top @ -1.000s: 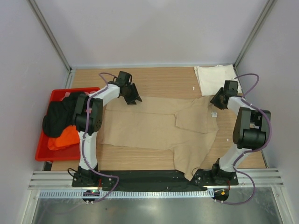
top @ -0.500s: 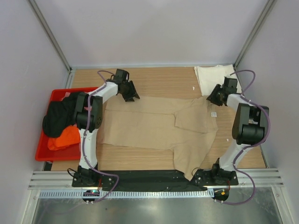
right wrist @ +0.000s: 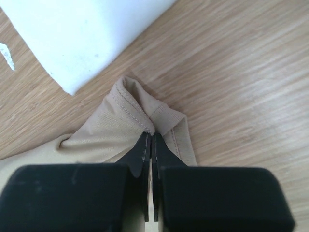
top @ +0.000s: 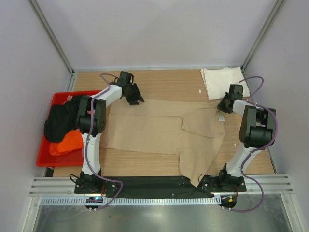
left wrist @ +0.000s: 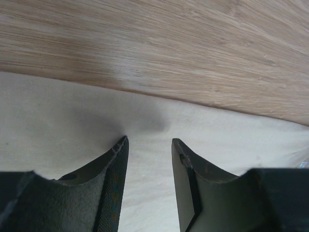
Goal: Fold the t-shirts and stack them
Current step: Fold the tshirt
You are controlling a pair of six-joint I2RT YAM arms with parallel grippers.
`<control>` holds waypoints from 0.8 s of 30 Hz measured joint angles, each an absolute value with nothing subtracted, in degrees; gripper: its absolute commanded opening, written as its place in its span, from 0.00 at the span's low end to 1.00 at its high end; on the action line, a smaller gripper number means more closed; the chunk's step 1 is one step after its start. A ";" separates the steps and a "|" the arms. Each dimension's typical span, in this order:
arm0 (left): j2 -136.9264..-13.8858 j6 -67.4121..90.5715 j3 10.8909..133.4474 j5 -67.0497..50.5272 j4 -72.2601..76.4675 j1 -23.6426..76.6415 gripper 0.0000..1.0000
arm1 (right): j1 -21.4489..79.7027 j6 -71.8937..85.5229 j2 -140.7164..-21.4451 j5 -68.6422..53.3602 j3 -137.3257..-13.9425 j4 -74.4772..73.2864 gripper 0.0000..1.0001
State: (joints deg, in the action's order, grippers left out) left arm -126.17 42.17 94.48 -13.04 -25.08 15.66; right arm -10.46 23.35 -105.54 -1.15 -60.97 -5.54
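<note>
Overhead view faces down; wrist views hug the tan t-shirt (top: pixel 154 131).

Lab: white-walled enclosure (top: pixel 159 34), aluminium posts (top: pixel 51 36)

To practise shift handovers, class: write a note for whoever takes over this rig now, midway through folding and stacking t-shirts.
Right gripper: shut, pinching a hemmed fold of the tan t-shirt.
Left gripper: open, jaws over that shirt's far edge, not gripping.
Cream-white t-shirt: folded, at the far right.
Black t-shirt and orange t-shirt: in the red bin.
Done: cream one folded. Left: fold the spread tan one, then the bin's, and stack.
</note>
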 measured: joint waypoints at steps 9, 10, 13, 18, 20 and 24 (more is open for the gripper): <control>-127.02 45.39 95.57 -12.73 -24.71 15.70 0.43 | -10.33 26.39 -104.71 4.99 -60.75 -7.35 0.01; -127.02 45.65 95.57 -12.73 -24.62 15.73 0.43 | -10.33 26.70 -104.71 5.06 -60.86 -7.62 0.02; -127.02 45.74 95.57 -13.06 -24.53 15.70 0.44 | -10.33 27.49 -104.71 5.02 -61.65 -9.13 0.10; -126.58 44.36 95.66 -13.78 -24.86 15.70 0.45 | -10.37 28.88 -104.71 6.15 -65.56 -15.11 0.35; -125.80 43.77 95.46 -14.17 -25.30 15.59 0.45 | -10.52 29.06 -104.57 7.55 -67.96 -18.76 0.39; -120.70 42.59 92.82 -16.10 -25.50 15.79 0.44 | -10.74 29.74 -103.85 9.41 -72.18 -26.17 0.43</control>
